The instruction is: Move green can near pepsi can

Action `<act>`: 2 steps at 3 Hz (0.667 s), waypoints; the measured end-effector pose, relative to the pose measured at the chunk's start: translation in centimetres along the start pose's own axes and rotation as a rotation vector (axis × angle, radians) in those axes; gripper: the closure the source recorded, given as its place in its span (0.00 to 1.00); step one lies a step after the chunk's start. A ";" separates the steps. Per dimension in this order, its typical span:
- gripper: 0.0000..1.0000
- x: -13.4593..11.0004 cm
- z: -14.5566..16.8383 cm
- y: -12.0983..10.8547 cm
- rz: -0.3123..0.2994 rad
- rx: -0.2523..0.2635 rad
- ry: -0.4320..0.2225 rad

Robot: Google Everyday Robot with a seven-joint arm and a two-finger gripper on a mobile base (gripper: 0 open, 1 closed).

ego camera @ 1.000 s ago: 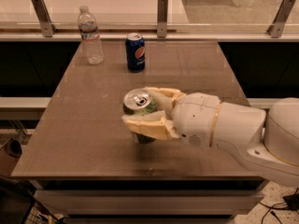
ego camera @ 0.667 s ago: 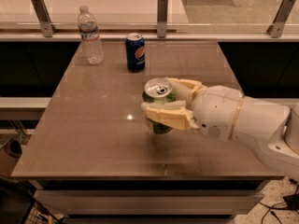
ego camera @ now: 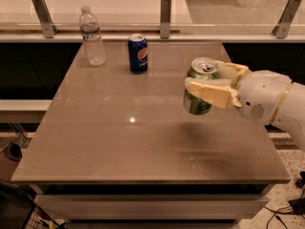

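The tool point(ego camera: 202, 78) sits in the right half of the frame, a little above centre. Its cream-coloured fingers point(ego camera: 209, 90) are clamped around the green can point(ego camera: 197, 104), one across the near side of the can and the other behind it by the silver top. The can leans slightly, with its pull-tab top turned up and towards the camera. Its base appears clear of the table point(ego camera: 119, 142), where a dim shadow lies on the brown surface below it. The white arm point(ego camera: 264, 97) reaches in from the right edge of the frame. The pepsi can point(ego camera: 137, 54) stands upright near the table's far edge, left of centre in the upper part of the frame, with its round logo facing the camera. It is well apart from the green can, which is to its right and lower in the frame. Further left, near the same far edge, a clear plastic bottle point(ego camera: 92, 37) stands upright, near the pepsi can but not touching it. Behind the table a pale ledge point(ego camera: 224, 28) runs across the top of the frame, with metal posts point(ego camera: 165, 14) rising from it.
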State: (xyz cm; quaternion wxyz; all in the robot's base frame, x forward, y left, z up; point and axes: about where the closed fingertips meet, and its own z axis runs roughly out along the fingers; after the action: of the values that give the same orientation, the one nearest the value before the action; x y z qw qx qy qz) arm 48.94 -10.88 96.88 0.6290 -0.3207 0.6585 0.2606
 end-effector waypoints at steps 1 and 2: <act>1.00 -1.4 -0.7 -4.6 0.006 0.061 0.013; 1.00 -2.2 0.2 -8.8 0.007 0.098 0.031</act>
State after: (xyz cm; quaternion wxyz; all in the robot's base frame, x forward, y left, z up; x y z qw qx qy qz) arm 55.67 -16.34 99.55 0.6329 -0.2912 0.6811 0.2253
